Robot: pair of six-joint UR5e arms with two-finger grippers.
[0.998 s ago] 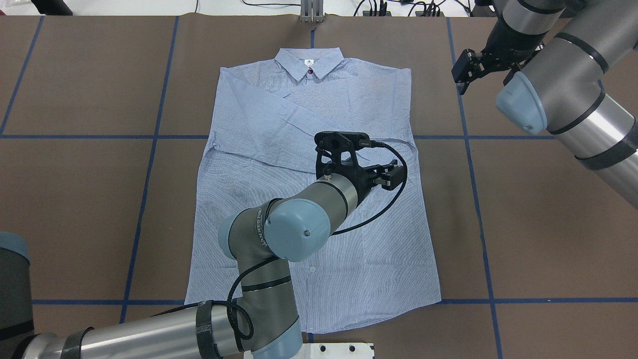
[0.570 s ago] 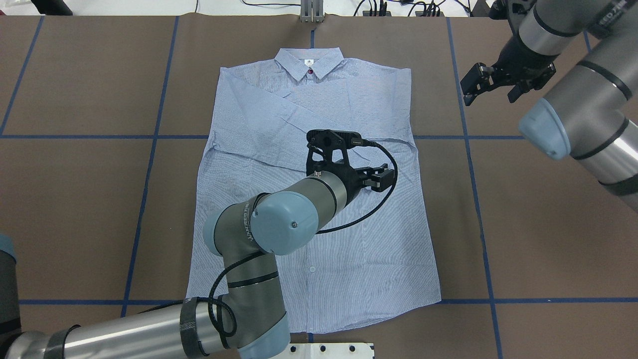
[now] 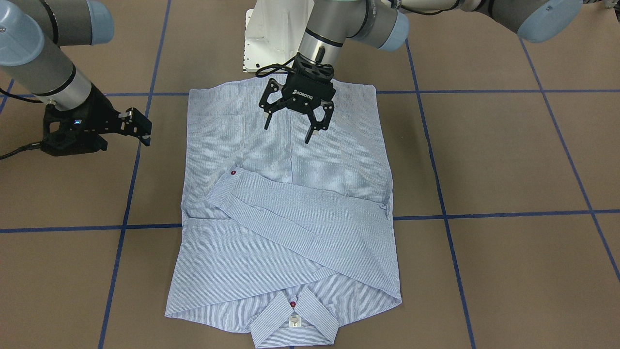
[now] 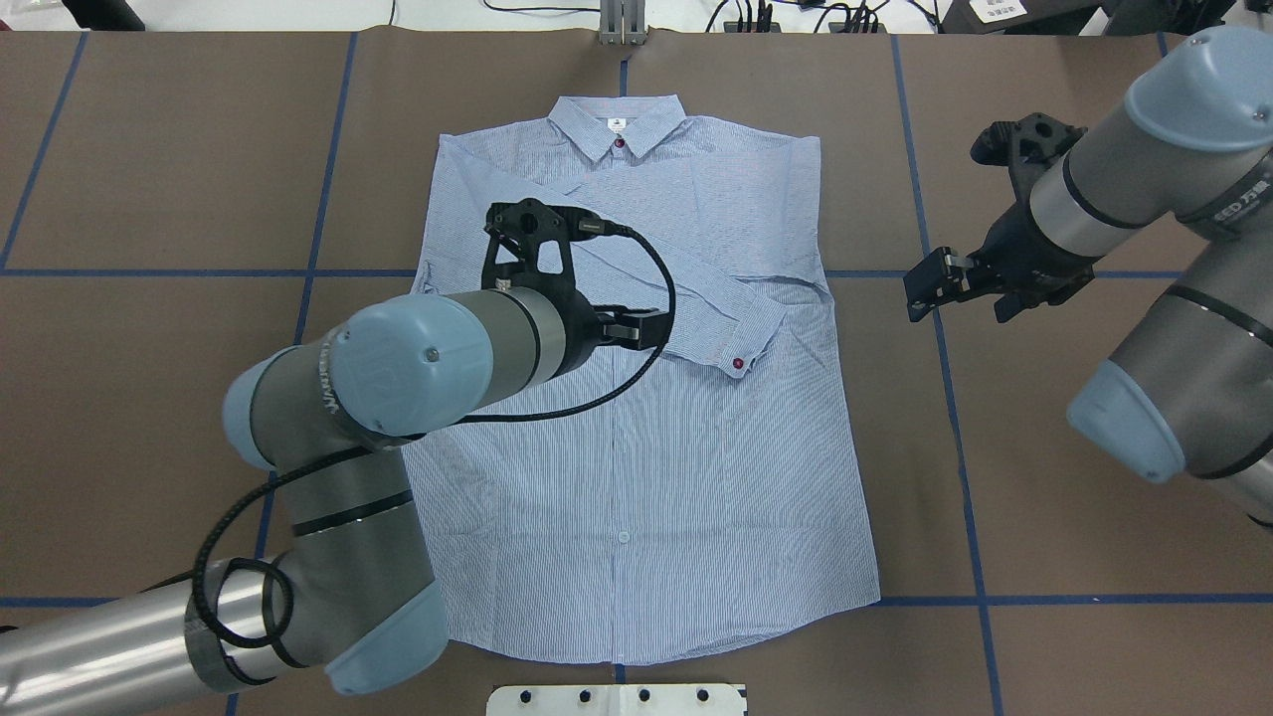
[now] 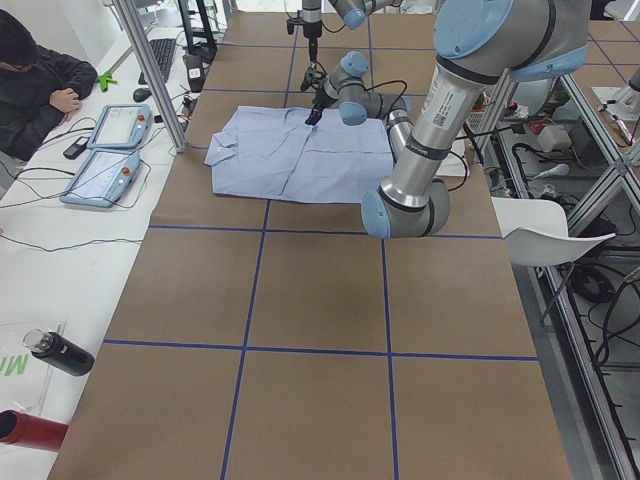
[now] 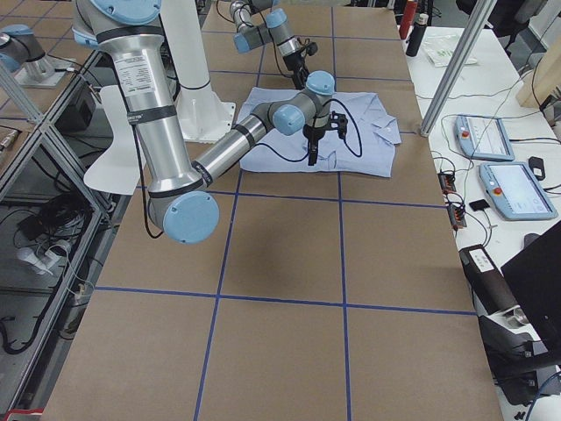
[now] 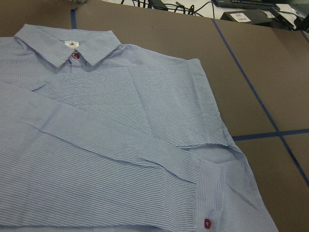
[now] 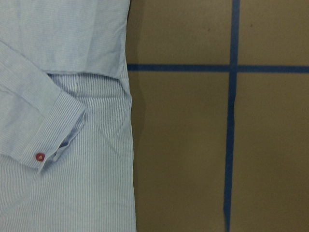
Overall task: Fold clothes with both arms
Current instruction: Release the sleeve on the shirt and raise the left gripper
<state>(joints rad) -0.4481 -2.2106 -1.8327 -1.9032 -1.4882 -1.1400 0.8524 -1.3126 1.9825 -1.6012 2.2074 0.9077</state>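
Observation:
The light blue striped shirt (image 4: 646, 467) lies flat, front up, collar (image 4: 617, 127) at the far side. Both sleeves are folded across the chest. The upper sleeve's cuff with a red button (image 4: 737, 364) lies near the shirt's right edge and shows in the front view (image 3: 233, 172) too. My left gripper (image 3: 286, 133) is open and empty, hovering above the shirt's middle; overhead it (image 4: 641, 330) is left of the cuff. My right gripper (image 4: 963, 296) is open and empty over bare table just off the shirt's right edge.
The brown table (image 4: 1074, 517) is crossed by blue tape lines. The white pedestal base (image 4: 617, 698) stands at the near edge below the hem. An operator (image 5: 35, 75) sits at a side bench with teach pendants (image 5: 108, 150) beyond the collar end.
My left gripper has drawn back to the left across the shirt, uncovering the cuff with its red button. My right gripper has come nearer, from the far right corner to beside the shirt's right edge.

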